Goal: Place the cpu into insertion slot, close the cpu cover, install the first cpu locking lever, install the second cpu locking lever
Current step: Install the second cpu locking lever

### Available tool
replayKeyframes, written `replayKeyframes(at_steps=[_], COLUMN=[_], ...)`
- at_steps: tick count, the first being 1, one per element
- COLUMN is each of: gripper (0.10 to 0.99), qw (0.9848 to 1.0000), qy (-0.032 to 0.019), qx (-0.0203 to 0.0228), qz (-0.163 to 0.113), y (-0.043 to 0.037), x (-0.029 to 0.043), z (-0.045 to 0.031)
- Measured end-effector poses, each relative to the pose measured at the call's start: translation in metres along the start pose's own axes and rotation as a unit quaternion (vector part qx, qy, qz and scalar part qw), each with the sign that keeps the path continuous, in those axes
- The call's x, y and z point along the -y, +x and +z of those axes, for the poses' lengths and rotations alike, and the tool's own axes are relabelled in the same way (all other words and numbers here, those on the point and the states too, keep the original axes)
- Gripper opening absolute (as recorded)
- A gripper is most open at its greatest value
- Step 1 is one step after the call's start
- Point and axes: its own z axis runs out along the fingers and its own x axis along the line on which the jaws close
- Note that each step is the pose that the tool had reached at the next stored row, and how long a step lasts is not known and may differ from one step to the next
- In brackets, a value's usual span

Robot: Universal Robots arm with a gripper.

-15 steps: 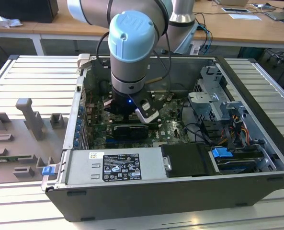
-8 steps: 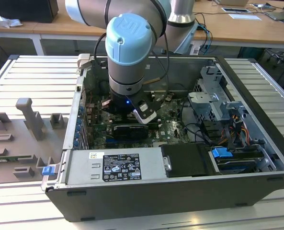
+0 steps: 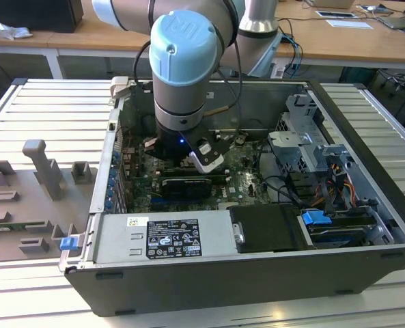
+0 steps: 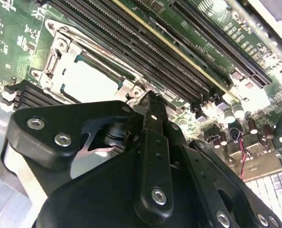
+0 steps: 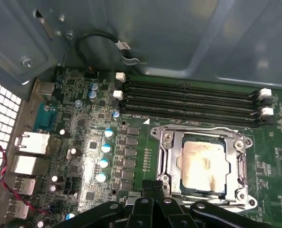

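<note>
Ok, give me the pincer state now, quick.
Pincer: fingers together, shut on nothing visible, tip beside the square silvery metal cover frame lying closed over the pale silver-beige square chip.

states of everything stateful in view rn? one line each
cpu: seated flat in the insertion slot, top showing.
insertion slot: occupied by the cpu.
cpu cover: closed down over the cpu.
memory slots: one filled, the others empty.
gripper: shut, holding nothing, at the socket's edge.
computer case: side open.

Shiny silvery metal cpu cover (image 5: 201, 137) frames the matt pale metal cpu (image 5: 202, 161); gripper (image 5: 152, 190) matt black
</note>
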Motion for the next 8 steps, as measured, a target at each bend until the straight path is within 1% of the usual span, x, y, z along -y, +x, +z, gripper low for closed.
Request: replayKeyframes(at_steps=[2,4,8], gripper=[0.106,0.106,0.106], qw=[1.0,1.0,1.0], qy=[0.0006,0.0011,0.001], qx=[0.0,-0.0001,0.0], qz=[0.0,0.0,0.0], y=[0.0,-0.0001,-0.0001], x=[-0.0006,-0.0017,-0.002], z=[-0.0017,-0.0053,-0.0061])
